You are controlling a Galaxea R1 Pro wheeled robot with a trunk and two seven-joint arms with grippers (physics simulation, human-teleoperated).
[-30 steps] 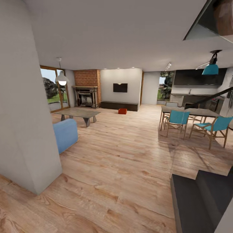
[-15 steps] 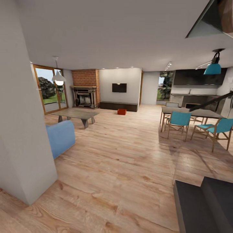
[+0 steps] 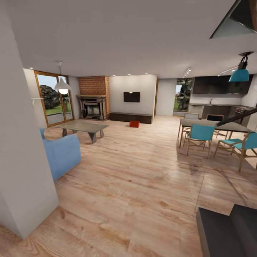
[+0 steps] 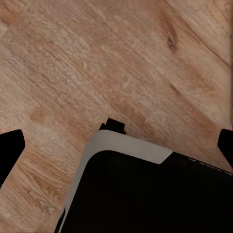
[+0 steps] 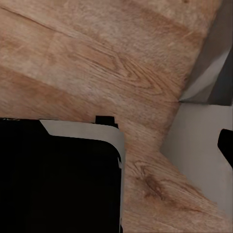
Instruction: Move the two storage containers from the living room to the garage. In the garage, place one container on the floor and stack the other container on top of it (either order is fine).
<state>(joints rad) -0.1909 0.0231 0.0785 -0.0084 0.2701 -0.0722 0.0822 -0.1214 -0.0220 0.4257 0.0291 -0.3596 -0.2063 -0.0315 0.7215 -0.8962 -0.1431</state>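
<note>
Head view: distant orange-red container (image 3: 134,124), no legible writing.

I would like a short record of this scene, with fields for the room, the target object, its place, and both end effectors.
room: living room, light wood plank floor
target: orange-red storage container, far off
place: on the floor before the long low dark bench, below the wall TV
nearby: brick fireplace, blue sofa
end effectors: open, empty, both above planks

- My left gripper (image 4: 116,145) points down; its two black fingertips (image 4: 9,145) sit far apart at the frame's edges, nothing between them.
- My right gripper's dark fingertip (image 5: 225,143) shows at one edge only; its spread is unclear.
</note>
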